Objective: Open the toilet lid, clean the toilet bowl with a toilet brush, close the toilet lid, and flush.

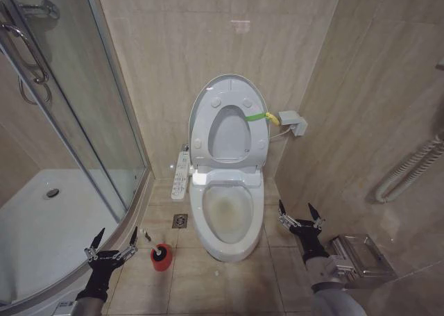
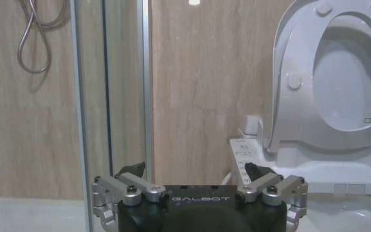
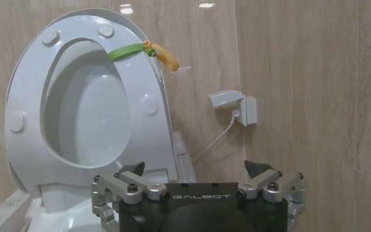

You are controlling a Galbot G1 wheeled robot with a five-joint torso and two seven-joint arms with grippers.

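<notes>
Beige tiled walls [image 1: 173, 45] and floor [image 1: 229, 281]. Glass shower door [image 1: 62, 107] with chrome handle [image 1: 28, 55] at left, white shower tray [image 1: 41, 226] below. Floor drain [image 1: 180, 221] near wall. Grey wall box [image 1: 293, 121] and hose [image 1: 409, 164] at right.

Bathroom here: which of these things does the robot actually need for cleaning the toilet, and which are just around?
Needed:
toilet lid, already raised
toilet bowl
toilet brush, in its red cup
left gripper and right gripper, both open and empty

Just around:
shower enclosure
floor drain
wall socket
steel paper holder
</notes>
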